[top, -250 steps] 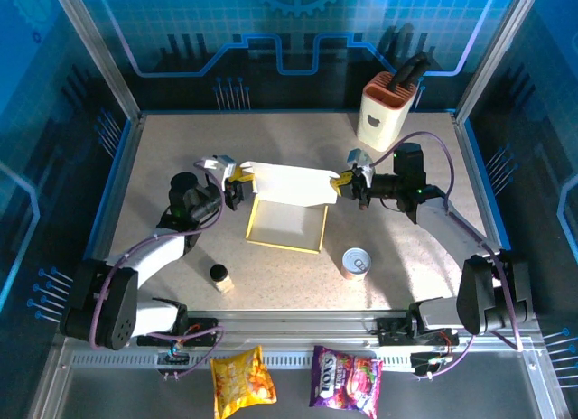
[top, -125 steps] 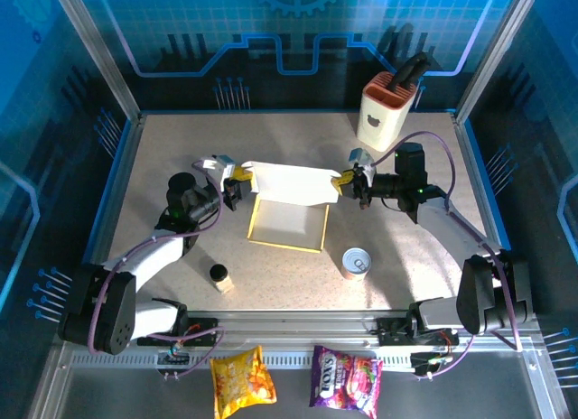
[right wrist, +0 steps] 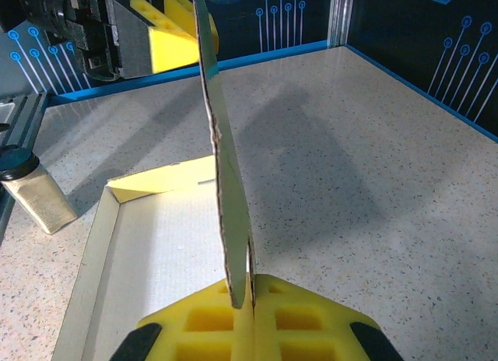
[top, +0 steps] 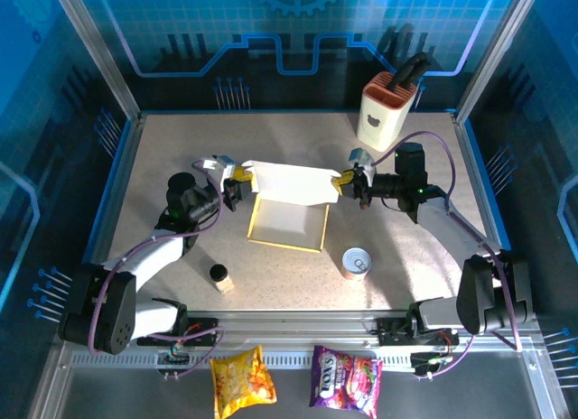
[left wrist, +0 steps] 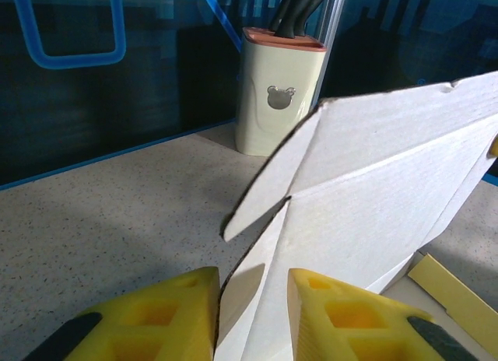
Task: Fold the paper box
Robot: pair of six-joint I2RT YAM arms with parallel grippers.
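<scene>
- We see the paper box lying near the middle of the table, between the two arms. Its shallow tray is open upward, with yellow edges and a pale inside.
- The box's wide far flap stands raised along the tray's far side, its pale face toward the top camera.
- The left gripper is at the left end of that flap. In the left wrist view, the gripper has its yellow fingers a little apart, with the lower corner of the box in the gap between them. One finger looks to be against the card, and a dark slit shows beside the other. We cannot tell whether they pinch it.
- The right gripper is at the flap's right end. From the right wrist, the gripper has its fingers closed on the upright edge of the box, with the thin card clamped between the pads.
- In that same view the left gripper shows at the flap's far end.
- A cream knife block with an orange top stands at the far right of the table, well apart from the box. It also shows behind the flap from the left wrist.
- A tin can stands upright near the tray's right front corner, without touching it.
- A small dark-capped jar stands to the tray's front left.
- Two snack bags lie below the table's near rail.
</scene>
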